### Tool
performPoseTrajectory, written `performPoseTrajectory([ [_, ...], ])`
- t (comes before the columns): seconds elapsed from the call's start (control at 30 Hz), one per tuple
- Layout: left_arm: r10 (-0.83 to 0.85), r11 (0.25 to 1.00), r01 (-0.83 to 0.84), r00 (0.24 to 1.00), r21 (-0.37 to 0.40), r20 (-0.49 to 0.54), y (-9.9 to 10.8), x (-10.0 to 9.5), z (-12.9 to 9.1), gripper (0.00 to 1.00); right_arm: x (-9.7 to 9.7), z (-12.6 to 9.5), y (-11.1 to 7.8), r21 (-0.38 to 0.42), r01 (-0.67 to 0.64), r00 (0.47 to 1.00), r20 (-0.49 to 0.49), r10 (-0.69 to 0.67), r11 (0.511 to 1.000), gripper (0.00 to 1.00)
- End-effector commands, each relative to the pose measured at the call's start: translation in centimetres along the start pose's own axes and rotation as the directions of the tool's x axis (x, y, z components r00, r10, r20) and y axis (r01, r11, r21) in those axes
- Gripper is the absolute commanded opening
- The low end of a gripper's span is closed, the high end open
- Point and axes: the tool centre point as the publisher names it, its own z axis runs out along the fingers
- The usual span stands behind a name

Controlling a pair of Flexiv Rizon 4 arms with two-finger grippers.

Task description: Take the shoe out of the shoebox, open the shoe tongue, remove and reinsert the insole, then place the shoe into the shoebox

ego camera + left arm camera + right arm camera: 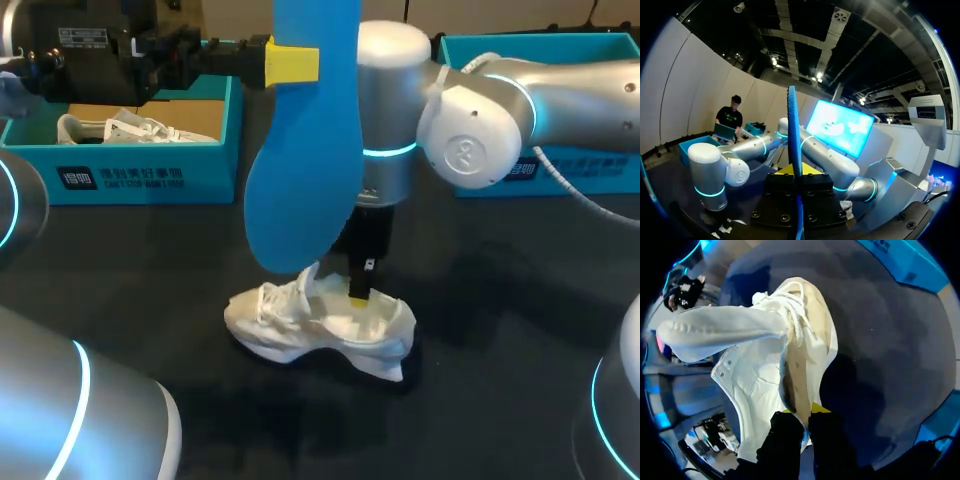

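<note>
A white shoe point(318, 326) stands upright on the black table, near the middle. My right gripper point(357, 292) comes straight down onto its heel end. In the right wrist view this gripper point(802, 412) is shut on the thin edge of the shoe's point(760, 375) collar, with the laces and the opening ahead of it. My left gripper point(291, 62) is raised high at the back and is shut on a blue insole point(300, 170), which hangs down over the shoe's toe end. In the left wrist view the insole point(793, 145) stands edge-on between the fingers of that gripper point(796, 172).
A teal shoebox point(150, 165) stands at the back left with another white shoe point(130, 128) in it. A second teal box point(600, 45) stands at the back right behind my right arm. Bare black table lies in front of the shoe.
</note>
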Motion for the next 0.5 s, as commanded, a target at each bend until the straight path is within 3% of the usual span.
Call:
performPoseTrajectory([
  [0.03,0.000,1.000,0.000,1.000,-0.003,-0.002,-0.2,-0.2,0.2,0.00,1.8,-1.2,-0.9,-0.040,-0.121,0.993,0.008,0.122,0.992,0.00],
  [0.1,0.000,1.000,0.000,1.000,-0.003,-0.002,-0.2,-0.2,0.2,0.00,2.5,-1.5,-0.9,-0.071,-0.245,0.969,0.014,0.247,0.967,0.00],
  [0.13,0.000,1.000,0.000,1.000,-0.003,-0.002,-0.2,-0.2,0.2,0.00,3.0,-1.6,-1.1,-0.077,-0.375,0.926,0.022,0.378,0.924,0.00],
  [0.2,0.000,1.000,0.000,1.000,-0.003,-0.002,-0.2,-0.2,0.2,0.00,4.4,-1.6,-1.0,-0.135,-0.478,0.873,0.032,0.486,0.868,0.00],
  [0.5,0.000,1.000,0.000,1.000,-0.003,-0.002,-0.2,-0.2,0.2,0.00,5.0,-1.6,-0.8,-0.149,-0.501,0.857,0.053,0.513,0.853,0.00],
])
